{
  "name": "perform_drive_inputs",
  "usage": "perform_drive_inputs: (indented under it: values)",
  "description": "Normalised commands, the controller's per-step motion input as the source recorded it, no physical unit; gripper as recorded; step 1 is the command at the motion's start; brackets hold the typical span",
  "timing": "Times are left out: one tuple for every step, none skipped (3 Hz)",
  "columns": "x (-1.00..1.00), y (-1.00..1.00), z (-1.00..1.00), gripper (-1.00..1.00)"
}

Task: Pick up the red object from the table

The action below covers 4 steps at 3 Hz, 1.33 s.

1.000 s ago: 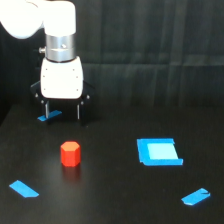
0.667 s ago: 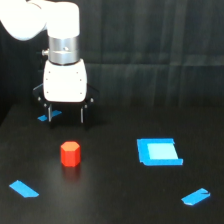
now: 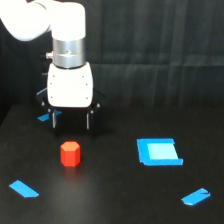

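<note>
1. A blue tape strip (image 3: 23,188) is lying near the table's (image 3: 110,200) front-left corner, well clear of the work zone
2. A second blue tape piece (image 3: 45,118) is showing at the left side of the table, just beside the gripper's left finger in the exterior view and partly hidden by it
3. The gripper (image 3: 70,120) is hanging over the left half of the table with its two dark fingers pointing down and standing apart, nothing between them; the fingertips are appearing to sit above the surface, though the exact clearance cannot be judged from this view
4. The red object (image 3: 70,153) is standing upright on the table, left of centre, nearer the front edge than the gripper, and apart from it
5. Key relation: the red object is lying almost directly in line with the gap between the fingers, offset toward the front edge; the block is looking narrower than the finger opening, and being about as tall as wide it is offering no long axis to align to
6. A blue square patch (image 3: 158,151) is lying right of centre, well apart from the red object
7. A further blue strip (image 3: 195,197) is lying near the front-right corner
</note>
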Motion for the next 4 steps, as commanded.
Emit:
perform_drive_inputs:
  values:
    - [0.14,-0.92,0.24,0.99]
    - [0.13,-0.84,0.07,0.98]
    - [0.38,-0.8,-0.08,1.0]
    - [0.32,-0.7,-0.03,0.96]
